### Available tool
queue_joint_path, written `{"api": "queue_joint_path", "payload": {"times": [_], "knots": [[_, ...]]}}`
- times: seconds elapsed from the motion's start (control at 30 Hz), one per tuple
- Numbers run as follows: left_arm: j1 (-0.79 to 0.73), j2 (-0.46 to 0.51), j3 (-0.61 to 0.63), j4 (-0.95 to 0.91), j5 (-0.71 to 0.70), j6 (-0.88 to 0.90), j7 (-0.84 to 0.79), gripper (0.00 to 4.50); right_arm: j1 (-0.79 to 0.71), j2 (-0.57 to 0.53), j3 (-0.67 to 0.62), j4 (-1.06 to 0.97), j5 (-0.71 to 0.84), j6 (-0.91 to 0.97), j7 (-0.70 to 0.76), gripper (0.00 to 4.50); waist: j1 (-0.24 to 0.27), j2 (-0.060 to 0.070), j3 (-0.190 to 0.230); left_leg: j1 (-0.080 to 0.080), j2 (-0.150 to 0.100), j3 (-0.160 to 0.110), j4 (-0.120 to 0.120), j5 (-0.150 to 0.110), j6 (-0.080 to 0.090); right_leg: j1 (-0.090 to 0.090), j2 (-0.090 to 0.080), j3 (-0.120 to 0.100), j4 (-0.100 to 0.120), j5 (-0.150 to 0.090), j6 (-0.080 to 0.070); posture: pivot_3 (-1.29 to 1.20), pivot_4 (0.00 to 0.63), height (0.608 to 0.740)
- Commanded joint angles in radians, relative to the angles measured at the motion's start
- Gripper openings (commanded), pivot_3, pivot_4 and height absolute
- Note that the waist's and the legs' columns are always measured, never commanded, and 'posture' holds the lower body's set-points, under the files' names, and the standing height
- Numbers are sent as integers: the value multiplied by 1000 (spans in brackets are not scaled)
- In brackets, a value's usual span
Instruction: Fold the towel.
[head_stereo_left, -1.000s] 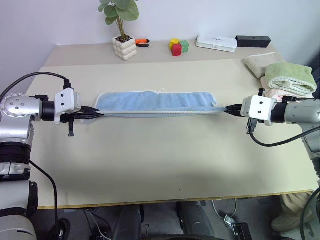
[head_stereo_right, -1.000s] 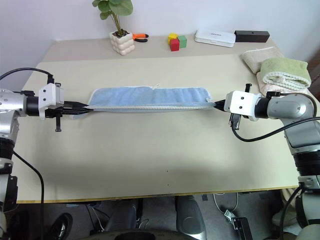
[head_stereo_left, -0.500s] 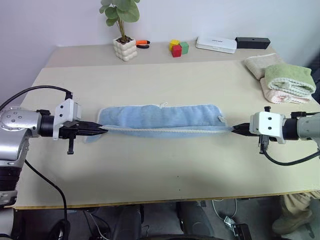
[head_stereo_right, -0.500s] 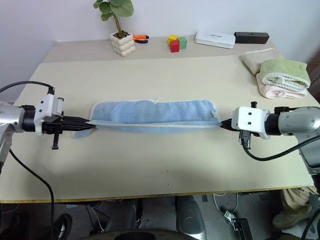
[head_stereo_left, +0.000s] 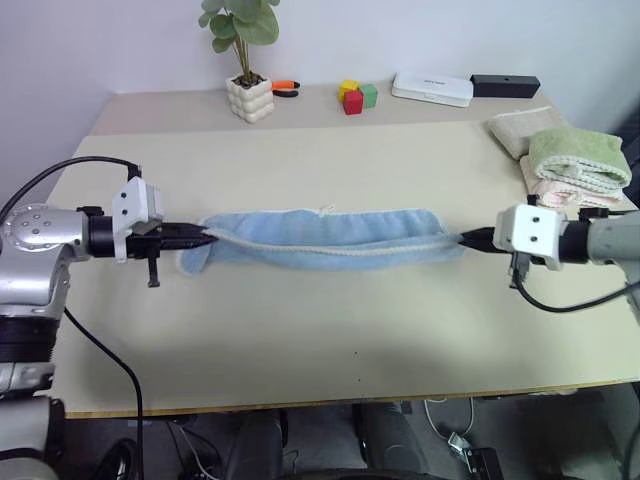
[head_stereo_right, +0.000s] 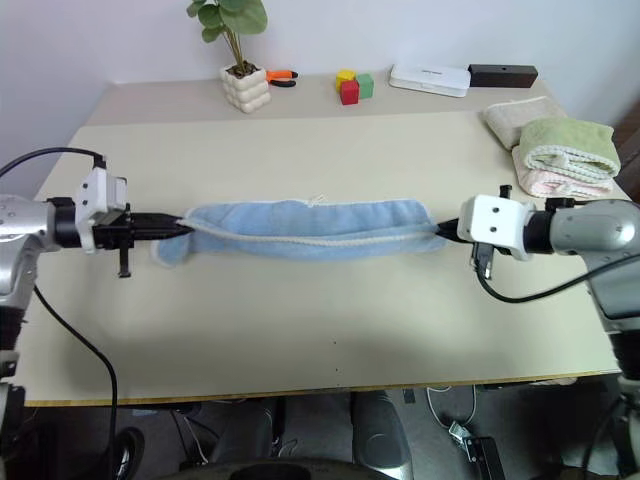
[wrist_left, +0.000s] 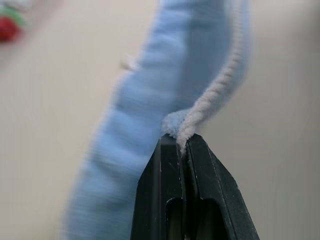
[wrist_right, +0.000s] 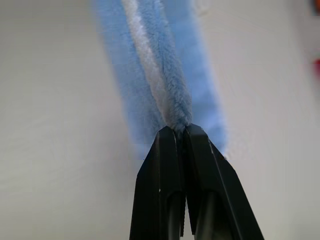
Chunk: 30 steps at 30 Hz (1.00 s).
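A pale beige desk (head_stereo_left: 330, 330) was set against a plain light wall, its near edge running across the lower part of the head views and its far edge lined with small things: a potted plant (head_stereo_left: 243, 60) in a knobbly white pot, an orange-handled tool (head_stereo_left: 285, 86) beside it, coloured blocks (head_stereo_left: 355, 95), a flat white box (head_stereo_left: 432, 87) and a black box (head_stereo_left: 506, 83). At the desk's right edge a beige folded towel (head_stereo_left: 520, 125) was seen, with a green rolled towel (head_stereo_left: 580, 155) stacked on a pink folded one (head_stereo_left: 553, 190). A broad stretch of bare desk was left between the towel and the near edge, and another between the towel and the row of things at the back. The light blue towel (head_stereo_left: 325, 235) was stretched in a long narrow band across the middle of the desk, its whitish hem (head_stereo_left: 330, 250) sagging slightly along the near side. The left pincer (head_stereo_left: 197, 237) was closed tight on the towel's left end, where the hem was pinched between its black fingers (wrist_left: 200, 190) in the left wrist view. The right pincer (head_stereo_left: 470, 239) was likewise closed on the towel's right end, with the blue pile gathered into its shut fingers (wrist_right: 165, 170). Both pincers were held level with each other, well apart, each near its own side edge of the desk.
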Motion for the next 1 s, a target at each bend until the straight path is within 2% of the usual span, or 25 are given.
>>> {"api": "queue_joint_path", "payload": {"times": [0.03, 0.33, 1.0], "knots": [[-59, -21, -2, 115, 55, -101, 37, 52, -69, 36, 19, 75, -45, -53, -36, 0, -1, 0, 0, 0, 0, 0, 0, 0, 0, 0, 0, 0, 0, 0, 0, 0, 150, 740], [-187, -77, -23, 390, 135, -264, 65, 52, -205, 119, 89, 291, -161, -171, -117, 0, -1, 0, 0, -4, 0, 0, 0, 0, 0, -5, 0, 0, 0, 0, 0, 0, 150, 740], [-213, -81, -30, 449, 139, -310, 54, 52, -222, 127, 91, 332, -171, -209, -115, 0, -2, 0, 0, -5, 0, 0, 0, 0, 0, -6, 0, 0, 1, 0, 0, 0, 150, 740]]}}
